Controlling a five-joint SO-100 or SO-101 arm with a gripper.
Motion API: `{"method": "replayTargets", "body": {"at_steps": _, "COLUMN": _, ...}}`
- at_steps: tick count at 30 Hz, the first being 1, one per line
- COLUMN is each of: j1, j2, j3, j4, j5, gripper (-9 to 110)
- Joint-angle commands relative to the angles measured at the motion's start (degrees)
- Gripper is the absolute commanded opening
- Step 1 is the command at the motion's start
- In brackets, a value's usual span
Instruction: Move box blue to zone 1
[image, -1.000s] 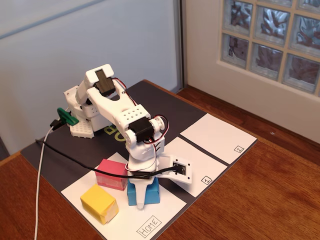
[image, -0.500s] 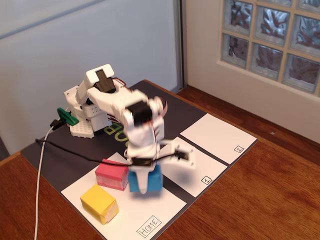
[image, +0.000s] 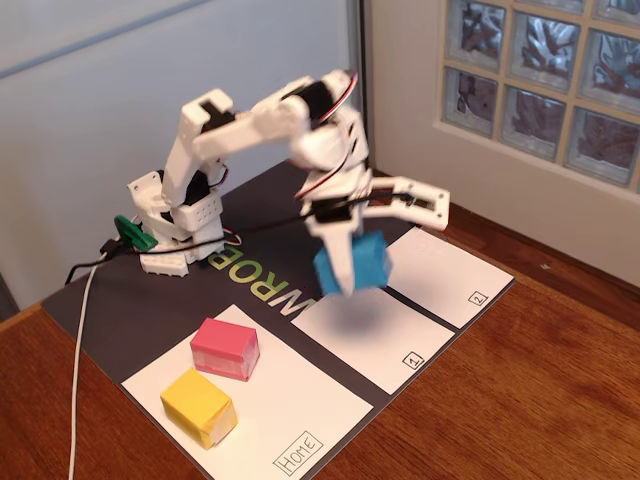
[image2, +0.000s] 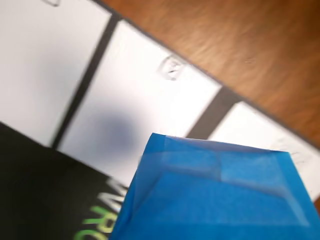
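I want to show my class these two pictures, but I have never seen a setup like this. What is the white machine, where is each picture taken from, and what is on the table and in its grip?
The white machine is a small robot arm on a dark mat. Its claw holds a blue box in the air above the white sheet marked 1. The fixed view comes from a camera standing off to one side, looking down. The wrist view comes from a camera riding on the arm, so the blue box fills it. Beside sheet 1 lies the sheet marked 2. A pink block and a yellow block rest on the larger sheet marked Home.
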Motion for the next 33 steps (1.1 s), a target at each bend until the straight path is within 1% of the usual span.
{"method": "replayTargets", "body": {"at_steps": 1, "j1": -4.5, "j2": 7.4, "j3": 9.1, "j4": 9.1, "j5": 11.4, "gripper": 0}}
{"method": "replayTargets", "body": {"at_steps": 6, "j1": -8.1, "j2": 12.6, "j3": 23.5, "j4": 0.0, "j5": 18.7, "gripper": 0}}
{"method": "replayTargets", "body": {"at_steps": 10, "j1": -8.2, "j2": 13.0, "j3": 28.1, "j4": -4.9, "j5": 20.0, "gripper": 0}}
{"method": "replayTargets", "body": {"at_steps": 20, "j1": -6.7, "j2": 7.4, "j3": 27.7, "j4": -16.3, "j5": 21.9, "gripper": 0}}
{"method": "replayTargets", "body": {"at_steps": 27, "j1": -7.3, "j2": 1.8, "j3": 27.3, "j4": -21.1, "j5": 23.6, "gripper": 0}}
{"method": "replayTargets", "body": {"at_steps": 33, "j1": -7.2, "j2": -5.9, "j3": 22.0, "j4": -21.4, "j5": 24.7, "gripper": 0}}
